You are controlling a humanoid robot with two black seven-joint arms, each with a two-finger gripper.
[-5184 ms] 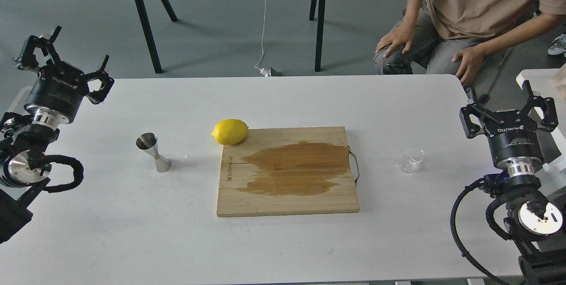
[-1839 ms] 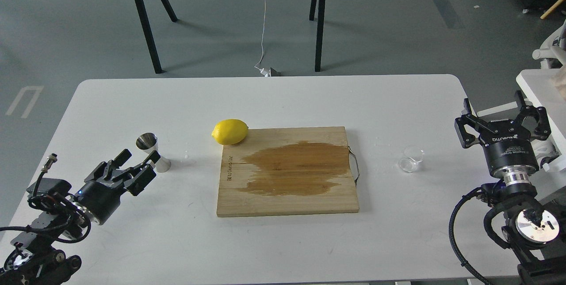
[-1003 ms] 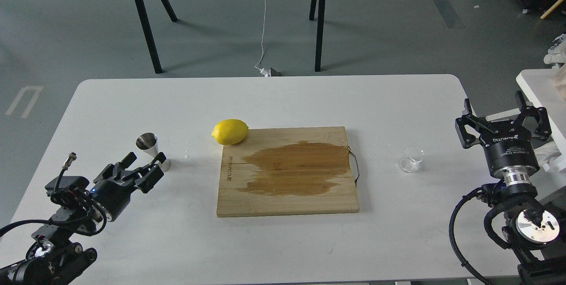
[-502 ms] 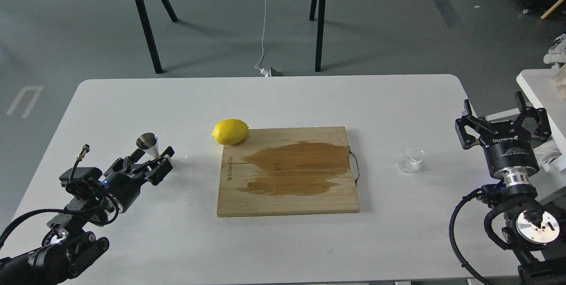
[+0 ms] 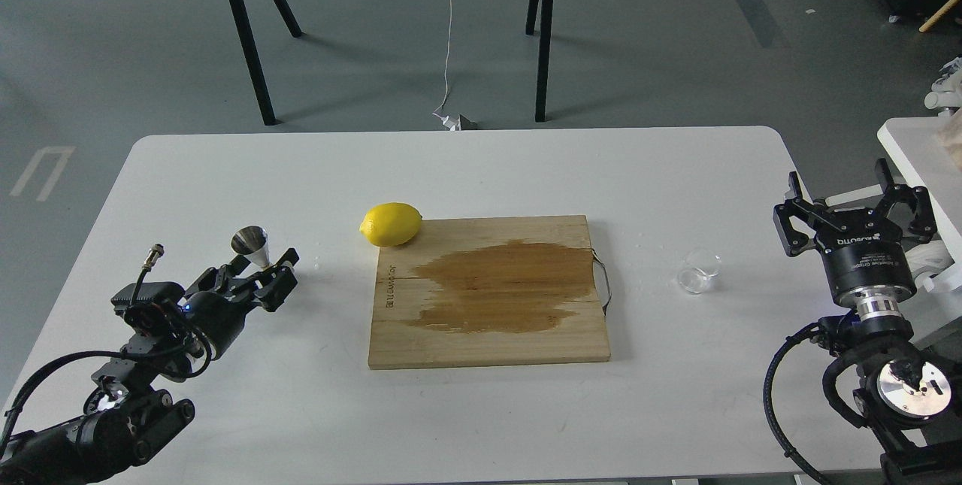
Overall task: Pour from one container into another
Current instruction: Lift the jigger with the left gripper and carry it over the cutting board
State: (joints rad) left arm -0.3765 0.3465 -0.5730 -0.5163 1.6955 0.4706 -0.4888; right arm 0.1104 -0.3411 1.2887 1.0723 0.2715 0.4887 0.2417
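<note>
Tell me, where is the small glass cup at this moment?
In the head view the glass cup stands on the white table, right of the cutting board and left of the open right claw.
</note>
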